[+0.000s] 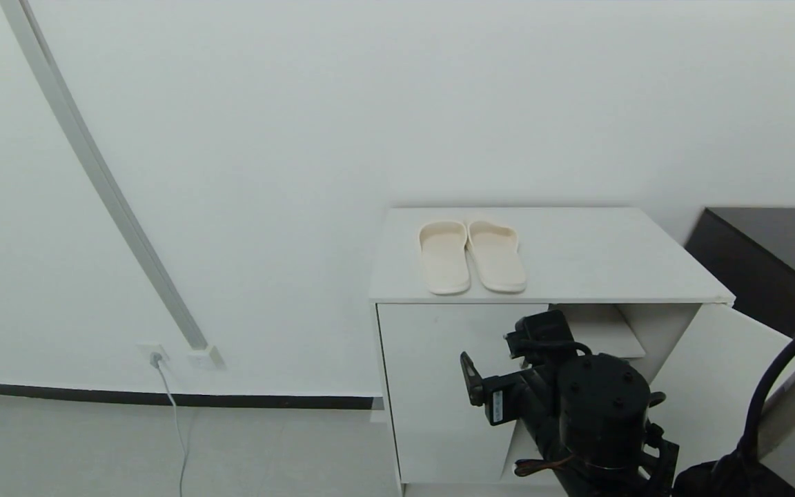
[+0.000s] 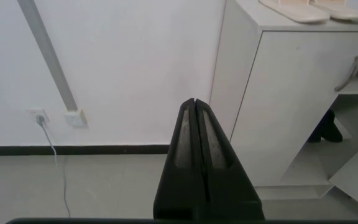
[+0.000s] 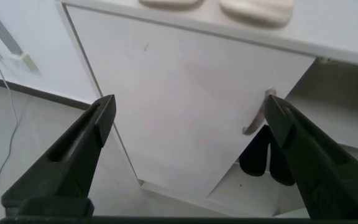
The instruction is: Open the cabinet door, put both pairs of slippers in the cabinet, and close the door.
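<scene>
Facing the white cabinet (image 1: 597, 269), I hold my right gripper (image 3: 190, 106) in front of its closed left door (image 3: 166, 143), fingers spread wide with nothing between them. One fingertip is toward the door's hinge side and the other near the pale handle (image 3: 253, 121) at the door's inner edge. My left gripper (image 2: 195, 109) hangs off to the cabinet's left side, its two fingers pressed flat together on nothing. The right door (image 1: 715, 373) stands swung open, exposing a shelf and the compartment below it. Cream slippers (image 1: 472, 257) lie side by side, touching, on the left half of the cabinet top. Dark slippers (image 3: 267, 158) stand inside the open compartment on the lower level, just past the edge of the closed door. On the wall left of the cabinet, a socket with a pale cable (image 1: 156, 357) sits near the floor; a dark piece of furniture (image 1: 770, 255) stands to the cabinet's right.
</scene>
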